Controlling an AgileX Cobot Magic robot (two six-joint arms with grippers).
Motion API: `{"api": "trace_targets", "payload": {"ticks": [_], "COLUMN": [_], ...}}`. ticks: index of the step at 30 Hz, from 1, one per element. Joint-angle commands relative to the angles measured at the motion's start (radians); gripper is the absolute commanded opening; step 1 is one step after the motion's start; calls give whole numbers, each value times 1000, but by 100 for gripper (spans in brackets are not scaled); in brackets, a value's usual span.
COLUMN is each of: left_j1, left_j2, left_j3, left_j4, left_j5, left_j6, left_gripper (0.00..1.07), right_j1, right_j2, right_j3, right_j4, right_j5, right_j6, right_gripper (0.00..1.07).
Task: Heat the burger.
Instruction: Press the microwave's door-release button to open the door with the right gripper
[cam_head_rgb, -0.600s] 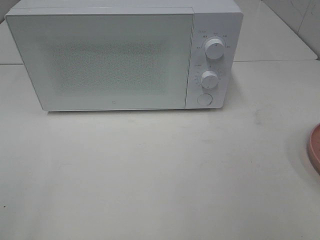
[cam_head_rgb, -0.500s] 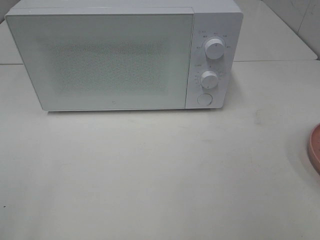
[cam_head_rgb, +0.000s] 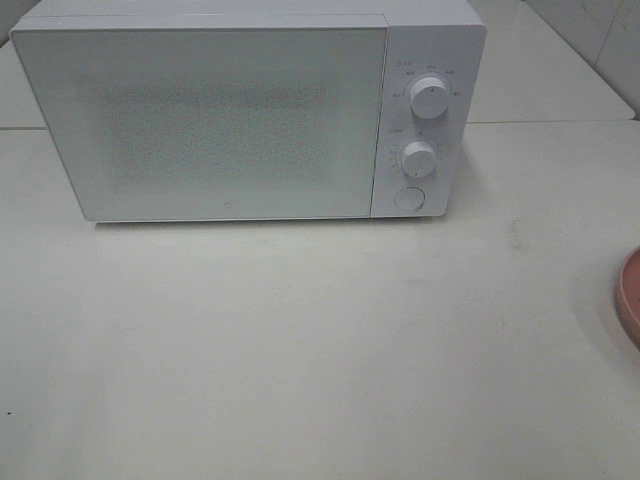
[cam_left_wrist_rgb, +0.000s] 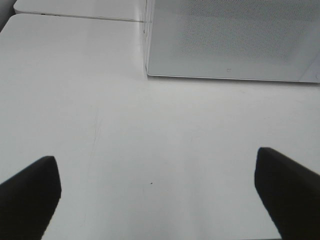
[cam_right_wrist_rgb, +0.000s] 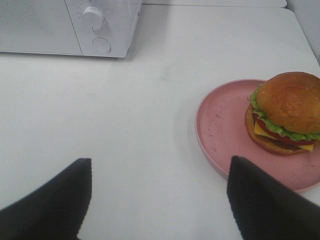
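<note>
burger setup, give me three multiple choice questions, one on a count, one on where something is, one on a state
1. How many knobs has the microwave?
A. one
B. two
C. four

2. Where is the burger?
A. in the microwave
B. on top of the microwave
C. on the pink plate

3. The microwave door is:
A. shut
B. ajar
C. wide open

Answers:
1 B: two round knobs stand one above the other, over a button.
2 C: the right wrist view shows it resting on the plate.
3 A: the door lies flush with the front panel.
</note>
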Motion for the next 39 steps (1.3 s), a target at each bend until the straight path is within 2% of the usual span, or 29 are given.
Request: {"api": "trace_targets", "payload": {"ticks": [1,16,31,39], "left_j1": [2,2,2,2], "left_j2": [-22,-22,-22,-22], "left_j3": [3,3,3,3], "left_j4": [-2,-2,-2,-2], "left_j5": [-11,-11,-11,-11], "left_j6": [0,0,0,0], "left_gripper": [98,98,98,98], "right_j1": [-5,-5,-5,-5], "right_j2": [48,252,487,625], "right_j3": [-23,22,167,207], "right_j4": [13,11,11,10], "right_j5": [-70,-255,-663,-867], "right_j6": [28,27,31,31], "right_gripper": [74,74,74,74]}}
